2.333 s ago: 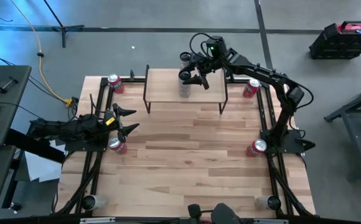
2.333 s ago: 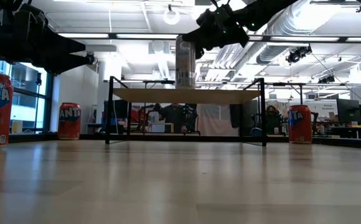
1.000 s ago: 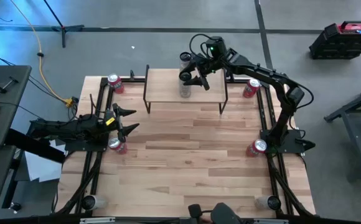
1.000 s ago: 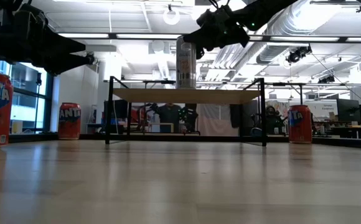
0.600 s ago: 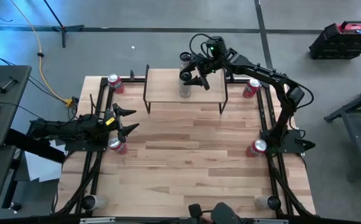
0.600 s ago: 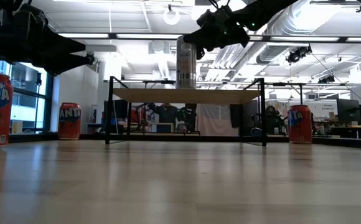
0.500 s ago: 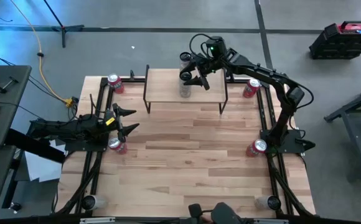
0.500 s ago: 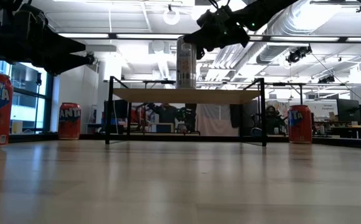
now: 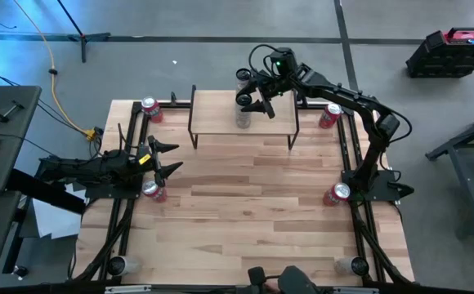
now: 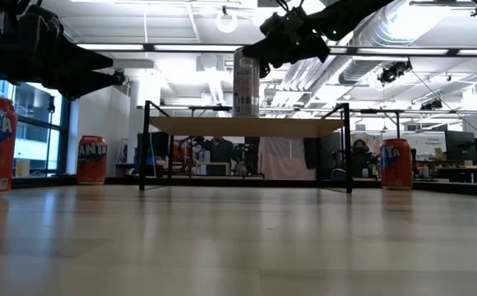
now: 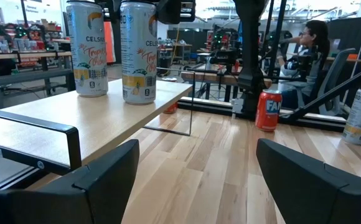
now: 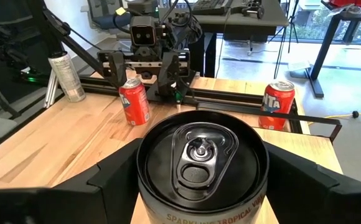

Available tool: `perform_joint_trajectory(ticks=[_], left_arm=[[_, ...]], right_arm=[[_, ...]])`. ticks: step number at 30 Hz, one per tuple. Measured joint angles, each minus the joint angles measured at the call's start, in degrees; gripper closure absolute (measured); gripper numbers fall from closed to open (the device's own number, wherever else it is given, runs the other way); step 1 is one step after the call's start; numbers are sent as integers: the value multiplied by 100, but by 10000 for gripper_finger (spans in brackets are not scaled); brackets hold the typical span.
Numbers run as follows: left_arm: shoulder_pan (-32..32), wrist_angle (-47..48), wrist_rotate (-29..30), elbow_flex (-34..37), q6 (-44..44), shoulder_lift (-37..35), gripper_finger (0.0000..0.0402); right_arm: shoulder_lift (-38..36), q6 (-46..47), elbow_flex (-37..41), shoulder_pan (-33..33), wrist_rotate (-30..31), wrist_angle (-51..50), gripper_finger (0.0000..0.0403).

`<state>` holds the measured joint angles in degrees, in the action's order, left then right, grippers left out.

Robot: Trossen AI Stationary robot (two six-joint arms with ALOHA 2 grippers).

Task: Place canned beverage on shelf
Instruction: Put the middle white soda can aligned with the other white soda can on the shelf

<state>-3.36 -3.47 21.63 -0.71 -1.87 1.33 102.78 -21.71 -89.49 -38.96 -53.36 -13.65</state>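
Hovering over the shelf [image 9: 243, 114], the right hand [image 9: 252, 95] straddles a tall can [image 10: 245, 82] standing upright on the shelf's plank, fingers spread beside it, seemingly just letting go. Close to the shelf, the left hand [image 9: 165, 158] waits, wide open.

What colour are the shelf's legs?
Black, under the shelf's light wood top; the low view shows them best.

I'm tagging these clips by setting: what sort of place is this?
Most likely a robotics lab or open workshop: the wooden table sits on a bare concrete floor, exposed ceiling ducts run overhead, and desks with equipment and a seated person fill the room behind.
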Motion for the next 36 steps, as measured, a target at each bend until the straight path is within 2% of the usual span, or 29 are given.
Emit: perform_joint_trajectory(ticks=[6,12,36], left_arm=[[0,0,0,0,0,-1,88],[-1,1,0,0,0,-1,88],[0,1,0,0,0,1,88]], right_arm=[[0,17,0,0,11,94,123],[0,61,0,0,330,103,123],[-69,236,0,0,284,49,123]])
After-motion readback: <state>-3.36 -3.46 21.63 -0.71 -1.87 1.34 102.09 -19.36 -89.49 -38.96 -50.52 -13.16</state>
